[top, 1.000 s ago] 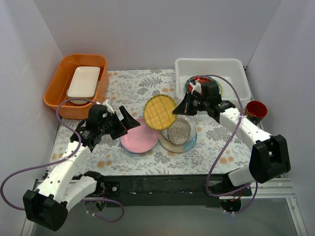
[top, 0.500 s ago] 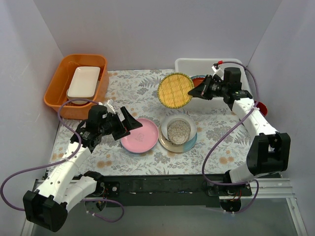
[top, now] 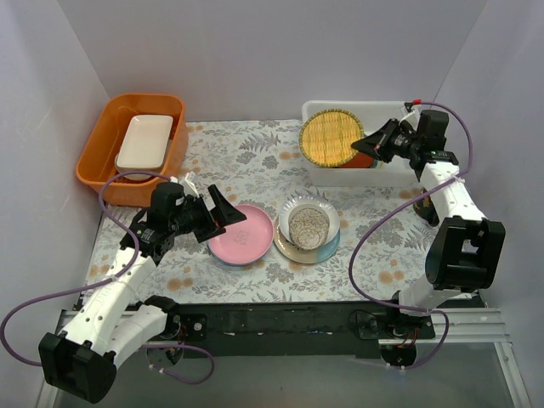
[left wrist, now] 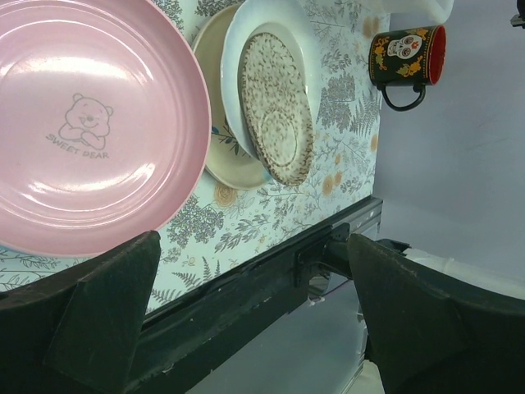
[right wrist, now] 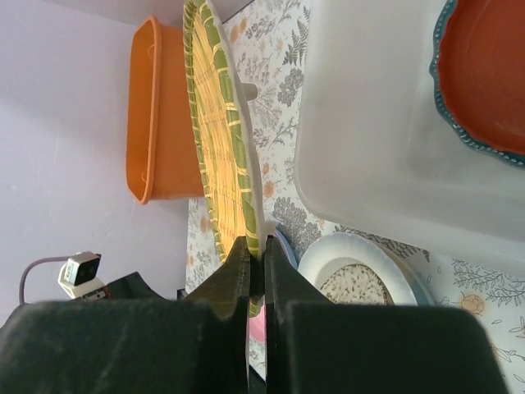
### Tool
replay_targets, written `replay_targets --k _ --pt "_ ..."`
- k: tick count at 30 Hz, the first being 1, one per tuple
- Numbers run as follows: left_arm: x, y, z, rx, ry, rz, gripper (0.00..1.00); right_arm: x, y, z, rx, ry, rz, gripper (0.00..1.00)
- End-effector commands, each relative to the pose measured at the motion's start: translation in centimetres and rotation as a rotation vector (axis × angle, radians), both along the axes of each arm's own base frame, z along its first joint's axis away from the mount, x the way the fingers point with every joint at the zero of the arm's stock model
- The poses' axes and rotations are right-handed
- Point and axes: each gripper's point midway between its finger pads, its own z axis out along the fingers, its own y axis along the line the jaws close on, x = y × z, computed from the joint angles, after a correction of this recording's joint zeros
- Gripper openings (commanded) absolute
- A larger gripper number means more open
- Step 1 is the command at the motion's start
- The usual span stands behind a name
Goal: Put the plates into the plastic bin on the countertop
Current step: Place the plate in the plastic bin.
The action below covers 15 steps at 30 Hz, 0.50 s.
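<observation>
Pinching the rim of a round yellow plate (top: 331,138) with the right gripper (top: 365,146), two dark fingers pressed flat against either face of it. Holding that plate tilted, closer to flat than upright, over the left end of the plastic bin (top: 399,111). Showing a woven, basket-like ribbing of yellow and green stripes across the face, thin and curved in the right wrist view. Passing close beside the bin's cloudy, translucent wall with its smooth rolled rim.

Showing, flat inside the bin, a glossy red-brown plate (right wrist: 492,74) edged in teal scallops.

Hovering with the left gripper (top: 228,217) spread wide and gripping nothing, well to the left of the bin and nearer the arm bases, over the edge of a shiny pink plate (left wrist: 90,123) printed with a small bear. Leaving that pink plate flat on the leaf-printed countertop (top: 229,153).

Leaving, just in front of the bin's left end, a low stack: a brown speckled plate (left wrist: 275,115) on a white plate, over a cream one and a light blue rim.

Showing a black mug (left wrist: 406,53) with a red inside and a skull print, to the right of the stack and in front of the bin.

Keeping an orange tub (top: 93,157), rectangular with rounded corners, far left of the bin, a white rectangular dish (top: 144,140) inside.
</observation>
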Motion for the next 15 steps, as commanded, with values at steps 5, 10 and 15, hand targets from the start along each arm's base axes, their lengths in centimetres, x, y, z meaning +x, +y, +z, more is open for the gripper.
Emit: replay_targets --k 5,10,15 --pt "-0.7 -0.2 -0.4 -0.007 -0.001 -0.033 0.98 0.5 -0.5 4.0 0.032 -0.118 0.028 0.01" --pt "-0.6 -0.4 -0.5 -0.012 0.005 -0.039 0.98 1.2 -1.5 3.6 0.014 -0.105 -0.015 0.01" --pt "-0.8 -0.5 -1.2 -0.012 0.026 -0.046 0.98 2.1 -2.3 2.3 0.019 -0.073 -0.07 0.01"
